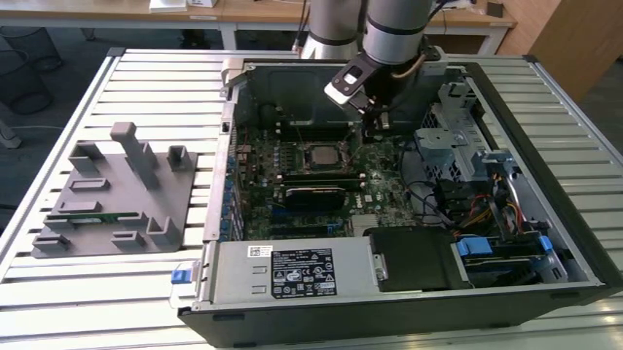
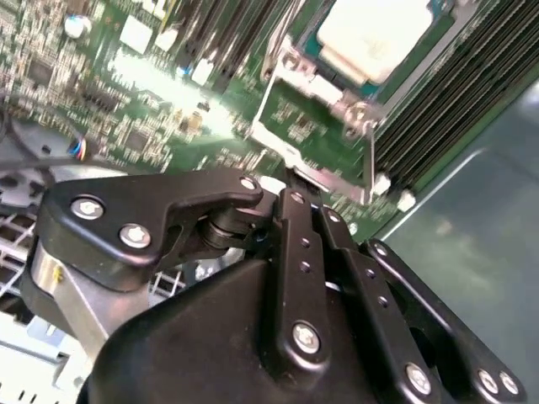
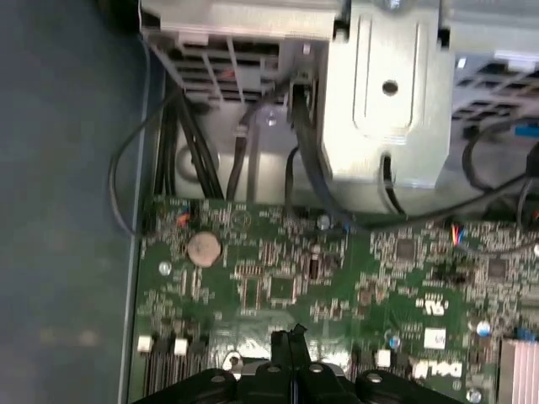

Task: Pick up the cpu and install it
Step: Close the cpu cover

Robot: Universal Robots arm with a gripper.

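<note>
The cpu (image 1: 319, 154) lies flat in its socket on the green motherboard (image 1: 375, 193) inside the open computer case. In the second wrist view its pale silver top (image 2: 379, 34) sits within a metal socket frame (image 2: 316, 126). My gripper (image 1: 375, 130) hangs over the board just to the exterior view's right of the socket, apart from the cpu. Its black fingers (image 3: 290, 337) are pressed together with nothing between them. In the second wrist view the gripper (image 2: 285, 187) points down at the board near the frame's corner.
A grey fixture plate (image 1: 112, 197) with upright blocks holds a green memory stick (image 1: 93, 216) at the exterior view's left. Inside the case stand a metal drive cage (image 1: 443, 142), loose cables (image 1: 428, 204) and a labelled metal cover (image 1: 292, 270). The case walls (image 1: 545, 189) enclose the board.
</note>
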